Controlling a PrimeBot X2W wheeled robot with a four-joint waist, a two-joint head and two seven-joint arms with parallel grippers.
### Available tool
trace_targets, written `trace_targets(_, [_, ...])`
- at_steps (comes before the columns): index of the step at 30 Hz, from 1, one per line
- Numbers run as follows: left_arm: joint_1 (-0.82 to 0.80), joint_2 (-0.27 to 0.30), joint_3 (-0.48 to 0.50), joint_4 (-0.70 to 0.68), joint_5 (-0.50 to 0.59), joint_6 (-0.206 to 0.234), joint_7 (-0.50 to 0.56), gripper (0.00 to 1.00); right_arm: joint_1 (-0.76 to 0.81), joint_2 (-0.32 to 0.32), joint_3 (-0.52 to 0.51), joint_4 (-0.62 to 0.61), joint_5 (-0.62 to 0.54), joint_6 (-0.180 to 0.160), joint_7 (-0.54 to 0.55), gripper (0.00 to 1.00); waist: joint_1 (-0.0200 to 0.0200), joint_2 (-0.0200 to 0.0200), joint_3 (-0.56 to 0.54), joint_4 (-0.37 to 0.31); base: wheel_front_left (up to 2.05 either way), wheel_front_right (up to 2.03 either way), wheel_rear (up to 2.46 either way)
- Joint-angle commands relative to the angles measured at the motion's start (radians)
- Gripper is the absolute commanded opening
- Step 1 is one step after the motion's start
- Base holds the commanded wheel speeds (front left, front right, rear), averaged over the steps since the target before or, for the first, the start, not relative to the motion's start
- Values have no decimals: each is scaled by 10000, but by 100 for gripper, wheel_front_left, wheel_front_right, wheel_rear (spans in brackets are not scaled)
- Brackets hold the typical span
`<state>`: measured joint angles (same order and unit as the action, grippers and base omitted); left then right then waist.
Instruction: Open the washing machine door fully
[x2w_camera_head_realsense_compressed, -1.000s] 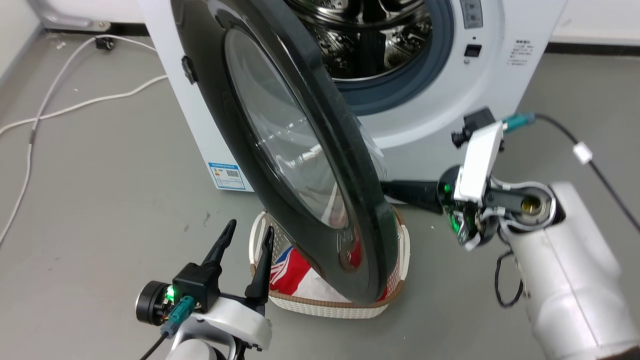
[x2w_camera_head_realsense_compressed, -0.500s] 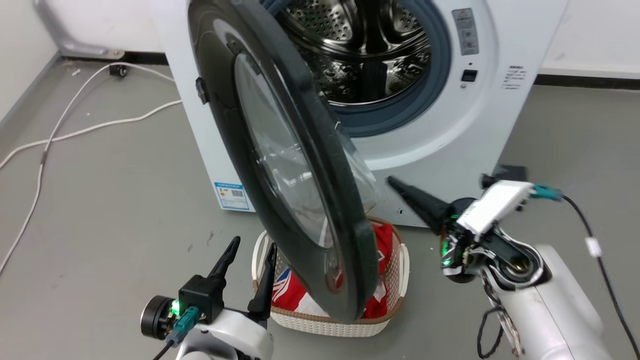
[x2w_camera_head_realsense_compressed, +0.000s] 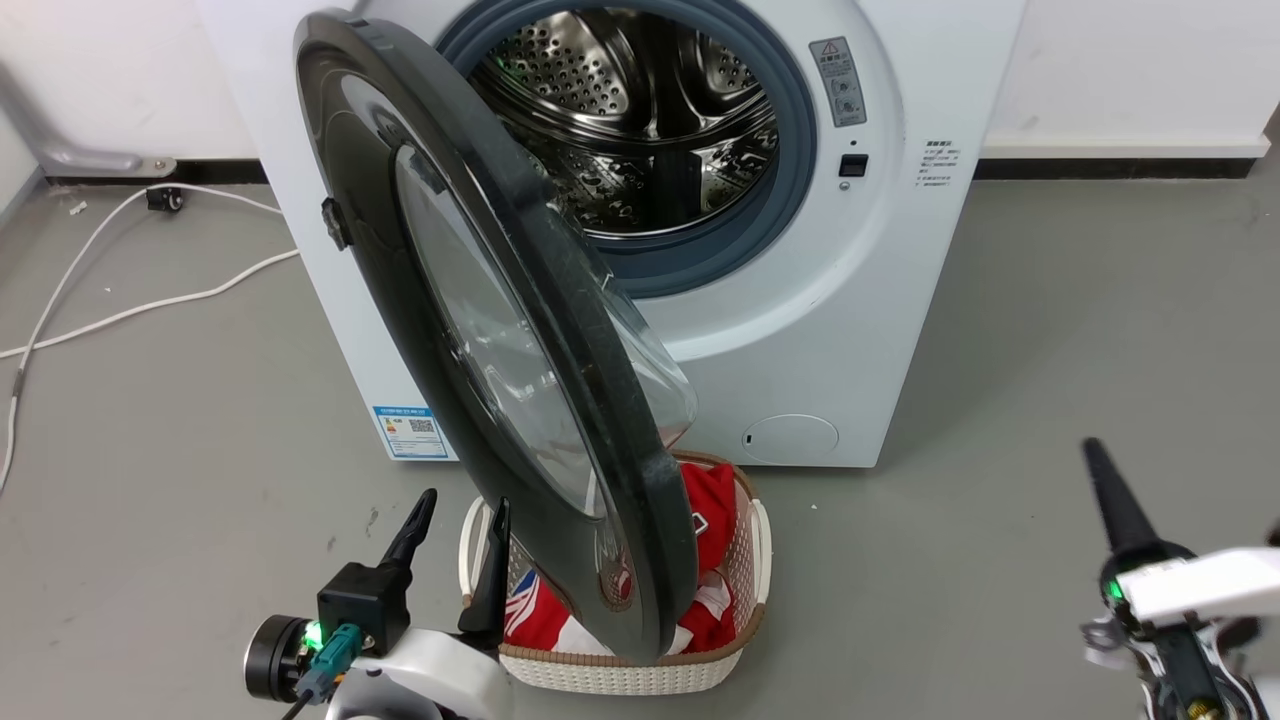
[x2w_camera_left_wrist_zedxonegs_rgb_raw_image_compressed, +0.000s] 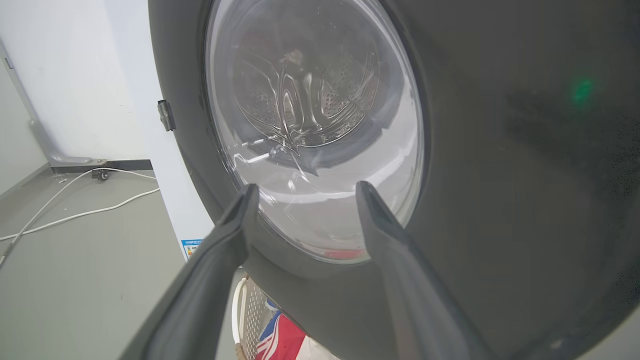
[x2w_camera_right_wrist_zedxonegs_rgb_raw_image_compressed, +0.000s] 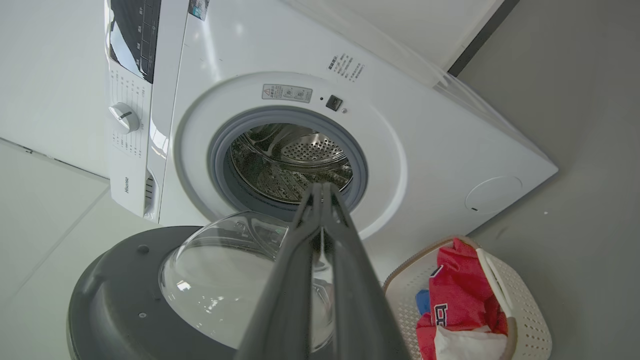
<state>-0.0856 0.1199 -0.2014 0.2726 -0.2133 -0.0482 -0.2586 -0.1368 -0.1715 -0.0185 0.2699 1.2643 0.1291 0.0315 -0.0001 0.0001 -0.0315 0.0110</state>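
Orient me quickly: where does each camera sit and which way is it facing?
Head view: on the head, facing forward and down at the washing machine, door and basket; left gripper lower left, right gripper lower right.
Left wrist view: left wrist, facing the door's glass; jaws apart.
Right wrist view: right wrist, facing the drum; jaws together.
Shared: head and right wrist views both show drum and basket.

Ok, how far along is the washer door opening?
Done: the washing machine door is unlatched and swung out, baring the steel drum. In hand: nothing grips it; the left tool is open beside its outer face, the right tool shut and clear of it. Remaining: it stands about edge-on above the laundry basket, fully open, so only the arms need to draw back.
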Motion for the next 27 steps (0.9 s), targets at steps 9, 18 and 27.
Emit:
trace_targets(9, [266, 167, 173, -86, -155, 250, 25, 100, 1079, -332, -941, -1482, -5548, 27, -1894, 100, 1, -1, -177, -83, 0, 0, 0])
trace_targets(18, [363, 396, 238, -283, -178, 411, 62, 100, 2235, 725, -1198, -4147, -11352, 17, -749, 100, 1, -1, -218, -97, 0, 0, 0])
trace_targets(27, [462, 468, 159, -335, -217, 496, 187, 100, 3161, 1161, -656, -3682, -11513, 15, -785, 100, 1, -1, -363, -116, 0, 0, 0])
